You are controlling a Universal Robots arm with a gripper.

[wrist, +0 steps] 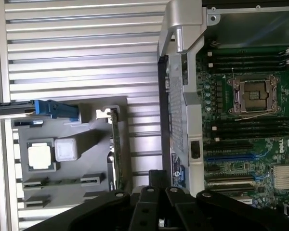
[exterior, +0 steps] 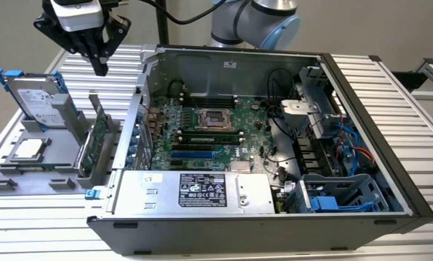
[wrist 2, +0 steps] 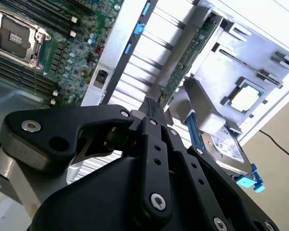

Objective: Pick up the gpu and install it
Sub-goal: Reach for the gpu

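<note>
Gpu (exterior: 93, 144) upright in holder (exterior: 28, 182), claw (exterior: 100, 69) above

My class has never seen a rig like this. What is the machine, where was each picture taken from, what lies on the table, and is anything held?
The machine is a jointed robot arm ending in black jaws. The exterior view comes from a camera off the arm; both wrist views come from cameras riding on it. On the slatted table lies an open computer case showing its green motherboard. Beside it, on the exterior view's left, a grey holder carries a hard drive, a processor chip and the gpu, standing on edge. The jaws are shut, hold nothing, and hang above the holder.
</note>
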